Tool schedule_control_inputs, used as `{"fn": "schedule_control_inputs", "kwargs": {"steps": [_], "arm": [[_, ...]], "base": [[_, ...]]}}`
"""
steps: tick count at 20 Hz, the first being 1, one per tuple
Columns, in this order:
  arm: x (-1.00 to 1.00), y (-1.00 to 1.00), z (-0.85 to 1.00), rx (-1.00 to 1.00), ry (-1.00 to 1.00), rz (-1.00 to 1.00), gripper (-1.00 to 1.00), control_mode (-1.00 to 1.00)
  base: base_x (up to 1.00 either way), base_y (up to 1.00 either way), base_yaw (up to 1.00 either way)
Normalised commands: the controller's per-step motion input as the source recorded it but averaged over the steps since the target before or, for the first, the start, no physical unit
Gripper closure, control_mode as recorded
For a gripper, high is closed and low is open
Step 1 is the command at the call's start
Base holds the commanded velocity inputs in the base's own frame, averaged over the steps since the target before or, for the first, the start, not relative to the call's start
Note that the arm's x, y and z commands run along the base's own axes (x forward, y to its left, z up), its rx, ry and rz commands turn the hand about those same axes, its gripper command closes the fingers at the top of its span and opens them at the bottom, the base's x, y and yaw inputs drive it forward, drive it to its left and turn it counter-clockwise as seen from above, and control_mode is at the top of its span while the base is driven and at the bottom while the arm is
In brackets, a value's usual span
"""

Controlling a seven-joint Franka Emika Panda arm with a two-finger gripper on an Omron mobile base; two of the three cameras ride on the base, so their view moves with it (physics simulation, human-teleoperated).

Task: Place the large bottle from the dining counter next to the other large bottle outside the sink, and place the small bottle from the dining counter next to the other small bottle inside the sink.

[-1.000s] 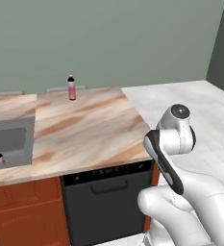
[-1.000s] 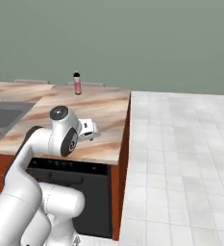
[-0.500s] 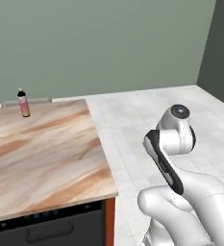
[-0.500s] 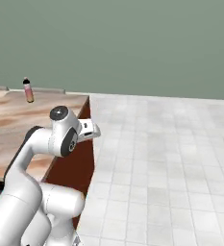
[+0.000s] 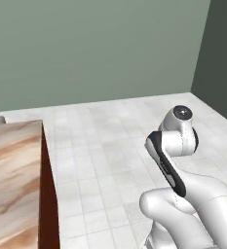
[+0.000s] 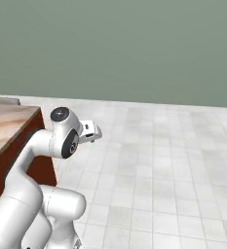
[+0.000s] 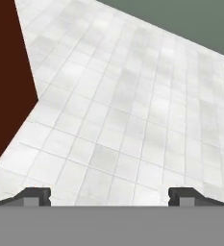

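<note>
Two dark fingertips (image 7: 36,196) standing far apart at the bottom of the hand view, gripper (image 7: 108,197) wide open, empty, touching nothing. Aimed down at pale tiled floor (image 7: 132,105), with a reddish-brown wood panel (image 7: 5,72) at the left edge. Folded white arm (image 5: 176,151) above that floor in the base views. Marbled counter (image 5: 10,180) off to the left, well apart. Task bottles and sink: out of view now, off to the left, one bottle on the counter and one in its sink.
</note>
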Motion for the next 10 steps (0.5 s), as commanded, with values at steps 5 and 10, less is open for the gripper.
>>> {"fn": "schedule_control_inputs", "kwargs": {"steps": [5, 10], "arm": [[0.0, 0.0, 0.0, 0.0, 0.0, 0.0, -1.0, 1.0], [0.0, 0.0, 0.0, 0.0, 0.0, 0.0, -1.0, 1.0]], "base": [[0.97, -0.92, 0.07], [1.0, -0.68, 0.24]]}}
